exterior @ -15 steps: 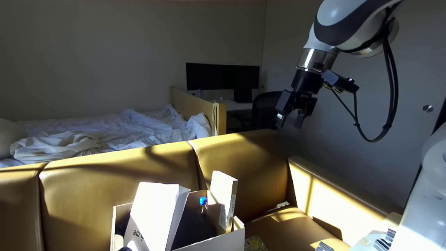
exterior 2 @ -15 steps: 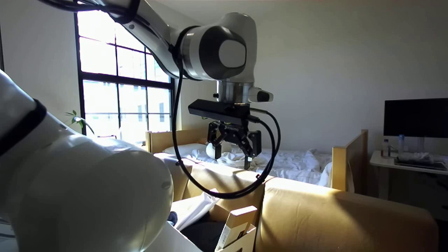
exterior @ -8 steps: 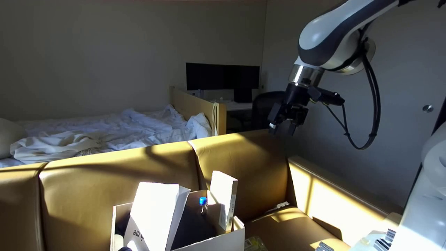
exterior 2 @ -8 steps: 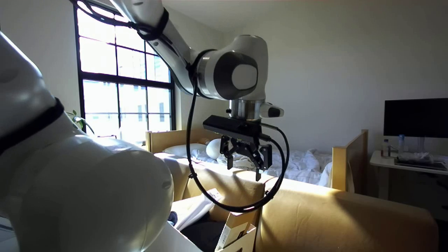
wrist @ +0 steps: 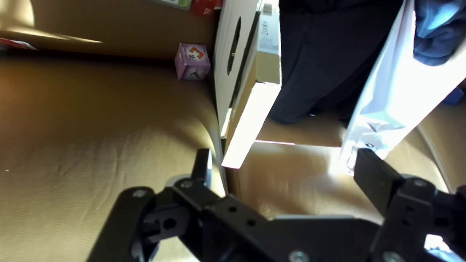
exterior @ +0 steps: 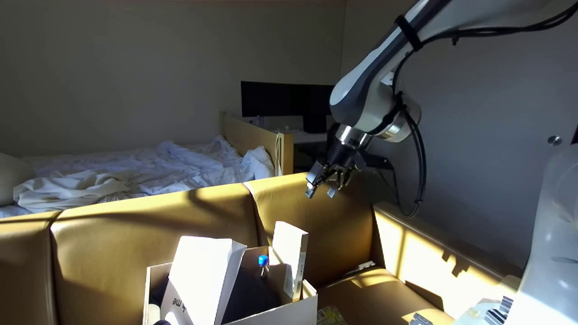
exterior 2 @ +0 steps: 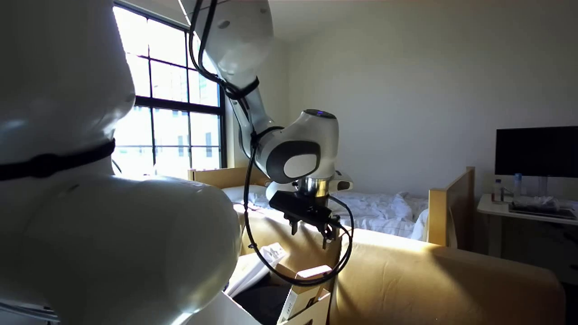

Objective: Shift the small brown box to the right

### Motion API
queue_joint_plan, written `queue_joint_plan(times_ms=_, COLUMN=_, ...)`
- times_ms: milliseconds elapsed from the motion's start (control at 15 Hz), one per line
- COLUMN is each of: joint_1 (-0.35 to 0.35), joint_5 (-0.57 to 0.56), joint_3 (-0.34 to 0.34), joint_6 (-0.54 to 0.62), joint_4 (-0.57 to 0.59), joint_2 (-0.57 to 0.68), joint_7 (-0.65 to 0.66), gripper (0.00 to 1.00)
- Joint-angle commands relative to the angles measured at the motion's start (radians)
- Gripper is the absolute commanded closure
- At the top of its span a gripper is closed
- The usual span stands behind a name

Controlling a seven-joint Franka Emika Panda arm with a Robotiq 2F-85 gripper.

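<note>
Gripper (exterior: 321, 194): jaws standing well apart, unloaded; suspended in the air above the sofa (exterior: 104, 243), apart from the carton (exterior: 295, 311) and its contents.
Fingers (wrist: 376, 178): black, directed downward in both exterior views; a wide gap between them in the lower part of the wrist view.
Arm (exterior: 384, 108): enters from the upper right in an exterior view; its black cable (exterior 2: 307, 283) loops below the gripper.
Small brown box (wrist: 268, 69): inside the carton at one end, standing tilted, its top above the rim; printing on the narrow side; just beside the end wall, contact with it cannot be told.
Carton: resting on the sofa seat; white outside, brown inside.
White box (exterior: 198, 275): tilted in the carton, toward the opposite end from the small brown box; lettering partly visible, upside down.
Dark cloth (wrist: 316, 62): in the carton, between the white box and the small brown box.
Blue cap (exterior: 263, 260): in the carton, near the small brown box; what it tops is too small to tell.
Purple box (wrist: 193, 67): on the sofa, outside the carton, just beside its end wall.
Bed (exterior: 253, 134): behind the sofa; wooden end board, rumpled white bedding (exterior: 153, 171).
Desk (exterior 2: 487, 208): past the end board, carrying a dark monitor (exterior 2: 537, 153).
Window (exterior 2: 169, 76): bright, dark-framed, partly covered by the arm.
</note>
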Motion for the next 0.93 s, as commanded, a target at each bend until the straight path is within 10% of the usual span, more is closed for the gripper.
queue_joint_plan(times_ms=0, joint_1=0.146, joint_5=0.211, joint_3=-0.095, joint_6=-0.034, joint_4=0.141, joint_2=0.145, joint_7=-0.265, gripper=0.0)
queue_joint_plan(times_ms=400, joint_1=0.159, joint_5=0.5, joint_3=-0.163, joint_6=-0.191, joint_4=0.292, joint_2=0.36, joint_7=-0.646, gripper=0.0)
queue_joint_plan(times_ms=733, joint_1=0.145, joint_5=0.608, joint_3=-0.134, joint_6=-0.248, joint_4=0.382, joint_2=0.569, joint_7=-0.708, gripper=0.0)
queue_joint_plan(times_ms=800, joint_1=-0.034, joint_5=0.558, joint_3=0.049, joint_6=-0.215, joint_4=0.395, joint_2=0.575, joint_7=-0.677, gripper=0.0)
queue_joint_plan(times_ms=867, joint_1=-0.07, joint_5=0.54, joint_3=0.093, joint_6=-0.203, joint_4=0.415, joint_2=0.599, joint_7=-0.666, gripper=0.0)
